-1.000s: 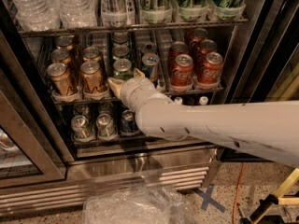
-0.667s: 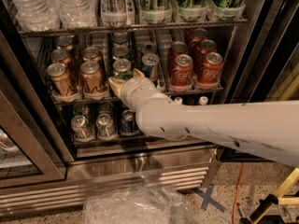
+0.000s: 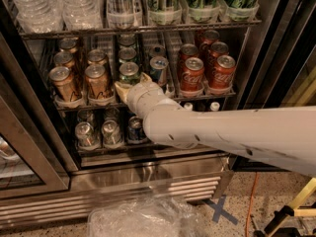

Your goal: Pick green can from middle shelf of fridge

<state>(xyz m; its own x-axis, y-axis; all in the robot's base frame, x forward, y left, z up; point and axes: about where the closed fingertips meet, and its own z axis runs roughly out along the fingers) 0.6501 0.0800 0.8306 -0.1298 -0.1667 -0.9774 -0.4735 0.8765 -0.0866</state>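
Observation:
The fridge (image 3: pixel 148 179) stands open, with a steel frame and a louvred base. On its middle shelf (image 3: pixel 213 94) the green can (image 3: pixel 129 72) stands upright at the front of its lane, silver top showing, with more cans behind it. My gripper (image 3: pixel 131 83), at the end of my white arm (image 3: pixel 232 132), reaches in from the right and sits right at the front of the green can, against its lower part. The can's base is hidden behind the gripper.
Gold cans (image 3: pixel 98 81) stand to the left of the green can. A blue-and-silver can (image 3: pixel 159 69) and red cans (image 3: pixel 191 75) stand to its right. Tall cans and water bottles (image 3: pixel 79 6) fill the rack above, silver cans (image 3: pixel 88 135) the rack below. Crumpled plastic (image 3: pixel 143 218) lies on the floor.

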